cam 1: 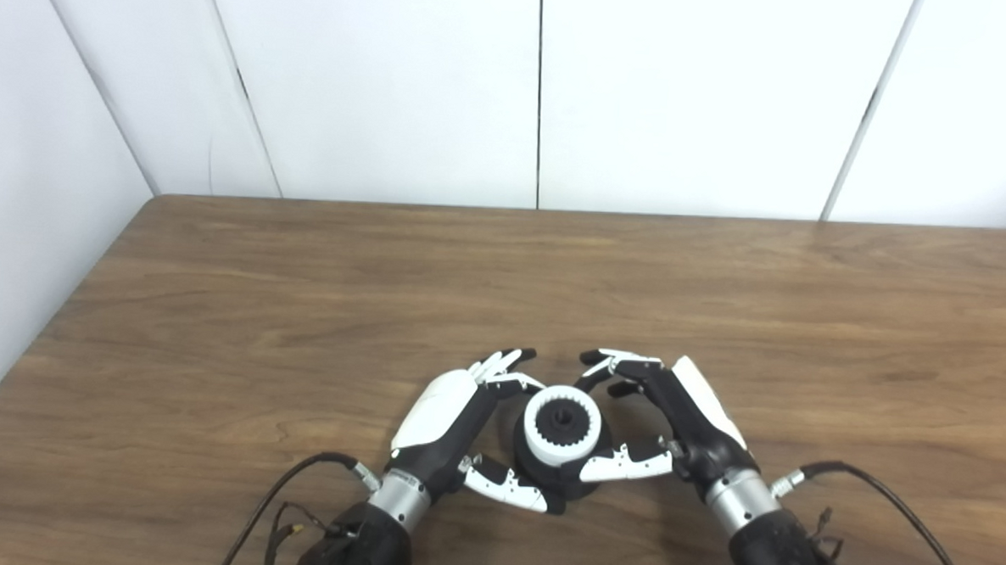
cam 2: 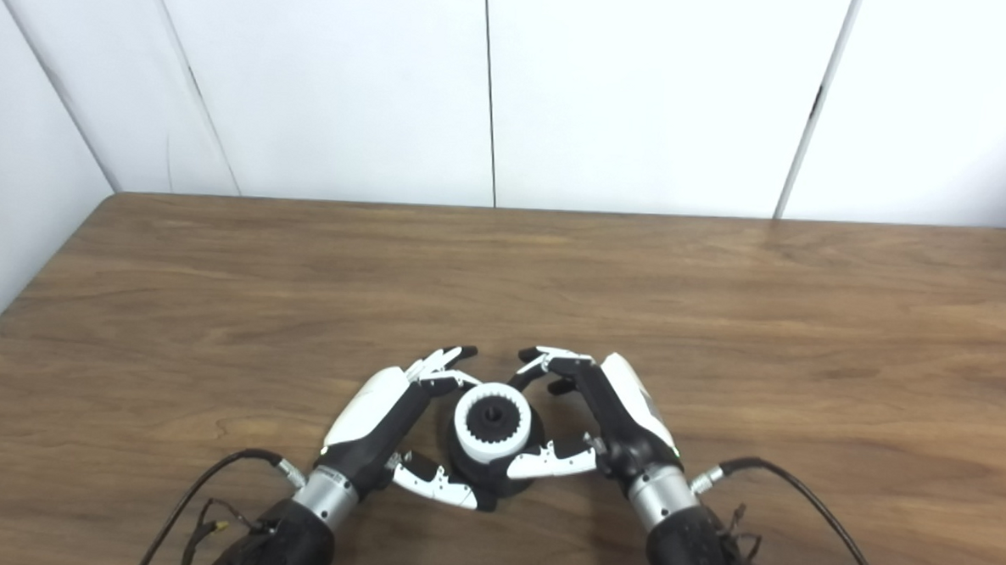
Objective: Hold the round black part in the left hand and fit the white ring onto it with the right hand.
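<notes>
You look down from two head cameras set side by side — both face forward over the wooden table toward the white panelled wall. The right eye sits slightly to the right, so everything shifts left in it. Both share the two hands and the black-and-white cylinder — at close range.
</notes>
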You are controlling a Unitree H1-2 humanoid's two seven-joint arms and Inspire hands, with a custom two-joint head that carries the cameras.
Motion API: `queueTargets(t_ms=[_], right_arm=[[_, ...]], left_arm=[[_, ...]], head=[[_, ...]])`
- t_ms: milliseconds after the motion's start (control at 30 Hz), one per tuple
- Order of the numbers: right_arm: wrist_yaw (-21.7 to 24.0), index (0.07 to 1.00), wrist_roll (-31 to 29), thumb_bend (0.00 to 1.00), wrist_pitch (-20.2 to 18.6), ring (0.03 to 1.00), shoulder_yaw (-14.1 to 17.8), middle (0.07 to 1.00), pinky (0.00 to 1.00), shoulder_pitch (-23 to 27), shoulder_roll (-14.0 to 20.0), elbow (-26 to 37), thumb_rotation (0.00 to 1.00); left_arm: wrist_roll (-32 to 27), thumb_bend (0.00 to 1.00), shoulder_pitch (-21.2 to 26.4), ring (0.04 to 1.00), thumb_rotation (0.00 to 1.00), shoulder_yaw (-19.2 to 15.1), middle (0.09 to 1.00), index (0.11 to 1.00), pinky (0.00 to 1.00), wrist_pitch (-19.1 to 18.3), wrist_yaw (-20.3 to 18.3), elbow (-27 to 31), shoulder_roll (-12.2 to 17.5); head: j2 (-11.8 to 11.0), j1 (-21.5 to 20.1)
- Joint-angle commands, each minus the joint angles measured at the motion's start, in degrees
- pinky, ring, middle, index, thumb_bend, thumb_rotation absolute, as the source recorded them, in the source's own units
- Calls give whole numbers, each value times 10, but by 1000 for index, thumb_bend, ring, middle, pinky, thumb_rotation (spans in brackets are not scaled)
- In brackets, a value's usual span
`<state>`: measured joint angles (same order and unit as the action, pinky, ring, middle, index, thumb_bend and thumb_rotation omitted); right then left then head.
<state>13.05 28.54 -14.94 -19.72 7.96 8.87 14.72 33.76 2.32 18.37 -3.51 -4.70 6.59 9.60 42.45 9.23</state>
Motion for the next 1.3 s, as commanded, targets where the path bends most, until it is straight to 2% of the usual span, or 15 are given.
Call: queueTargets(t_ms=[0,133,233,700,1000,1267], right_arm=[[32,904,0,961,-12,892,-10,934,745,21,7,23,418],[59,946,-5,1000,-31,923,-16,968,768,27,19,32,472],[64,948,-8,1000,-30,922,-16,972,764,28,23,31,482],[75,964,-21,1000,-29,937,-15,988,777,34,37,27,479],[64,956,-38,1000,-23,932,5,977,775,27,43,22,551],[36,939,-52,955,1,928,42,965,795,11,43,22,517]], left_arm=[[3,897,-1,981,243,5,959,608,969,-9,-15,1,4],[3,893,-1,984,244,5,960,610,975,-11,-17,4,4],[1,893,-1,985,248,5,961,610,976,-9,-16,3,5],[1,898,-2,984,261,4,962,610,977,-8,-17,0,7],[6,908,-7,974,241,4,955,603,956,-2,-10,0,8],[2,889,-5,987,243,5,963,609,974,-1,-15,0,10]], head=[[1,1],[1,0],[2,1],[-3,-3],[-11,-12],[-7,-13]])
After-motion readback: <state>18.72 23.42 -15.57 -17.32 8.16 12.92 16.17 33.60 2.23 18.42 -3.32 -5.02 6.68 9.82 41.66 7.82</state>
